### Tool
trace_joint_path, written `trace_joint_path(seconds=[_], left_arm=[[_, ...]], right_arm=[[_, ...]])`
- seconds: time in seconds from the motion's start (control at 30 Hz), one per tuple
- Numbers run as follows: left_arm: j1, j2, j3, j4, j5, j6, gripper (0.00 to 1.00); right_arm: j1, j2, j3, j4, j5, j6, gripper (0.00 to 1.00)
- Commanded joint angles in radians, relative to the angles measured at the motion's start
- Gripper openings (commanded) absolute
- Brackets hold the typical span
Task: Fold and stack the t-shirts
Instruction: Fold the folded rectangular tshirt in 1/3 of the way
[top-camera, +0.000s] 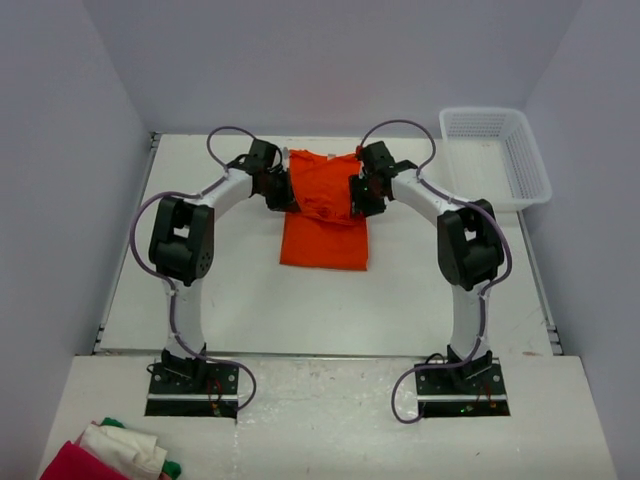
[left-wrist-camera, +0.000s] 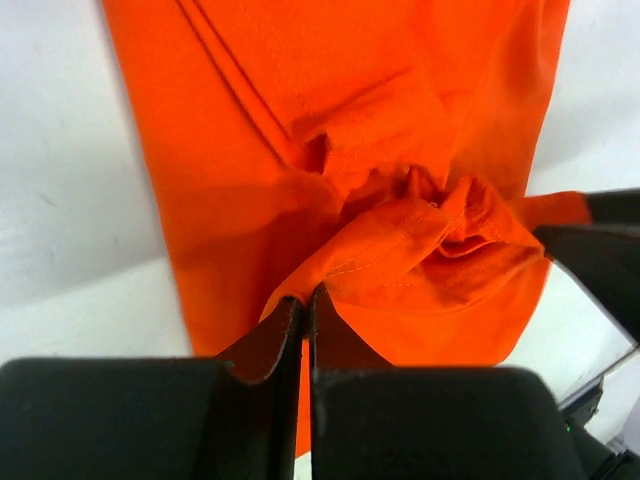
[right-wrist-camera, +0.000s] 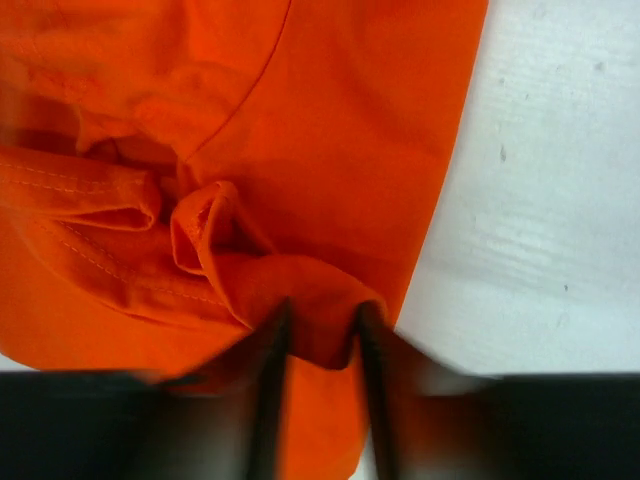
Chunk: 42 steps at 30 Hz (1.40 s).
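Top external view shows me the plain bright orange cloth t-shirt (top-camera: 323, 225) lying mid-surface (top-camera: 430, 290) toward the far edge. Its long axis runs far to near, with the left end effector (top-camera: 285, 193) at its left edge and the right end effector (top-camera: 358, 195) at its right, equally close. The left one is clamped shut on a raised orange fold, while the blurred right wrist view shows fingers (right-wrist-camera: 272, 345) parted around a bunched fold. The remaining cloth lies farther and nearer than both, so I reckon the next fold follows that axis.

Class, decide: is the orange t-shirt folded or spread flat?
Partly folded: the orange t-shirt is a narrow rectangle, its middle bunched.
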Motion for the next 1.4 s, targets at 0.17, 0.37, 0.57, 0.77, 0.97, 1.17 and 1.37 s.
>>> trace_joint_path(seconds=[0.17,0.37,0.57,0.77,0.97,1.17,1.37], left_arm=[[-0.006,-0.044,0.031,0.079,-0.199,0.037,0.29],[-0.124,-0.259,-0.121,0.166,-0.417,0.062,0.49],[-0.163,-0.291,-0.155,0.143,-0.313,0.047,0.48],[-0.161,-0.23,-0.125,0.137,-0.298,0.079,0.0],[-0.164,-0.181,-0.109,0.093,-0.284,0.067,0.0],[-0.164,-0.147,-0.155,0.191,-0.117,0.05,0.0],[-0.157,-0.071,-0.123,0.257,-0.065,0.032,0.0]], right_arm=[[-0.048,0.062,0.298,-0.098,0.079,-0.116,0.72],[-0.056,-0.017,0.283,-0.135,0.147,-0.111,0.77],[-0.037,-0.203,-0.017,-0.055,0.064,-0.041,0.77],[-0.029,-0.298,-0.18,0.023,-0.014,-0.001,0.0],[-0.01,-0.313,-0.248,0.054,-0.076,0.03,0.0],[0.035,-0.26,-0.245,0.083,-0.134,0.05,0.0],[0.086,-0.137,-0.148,0.06,-0.169,0.077,0.0]])
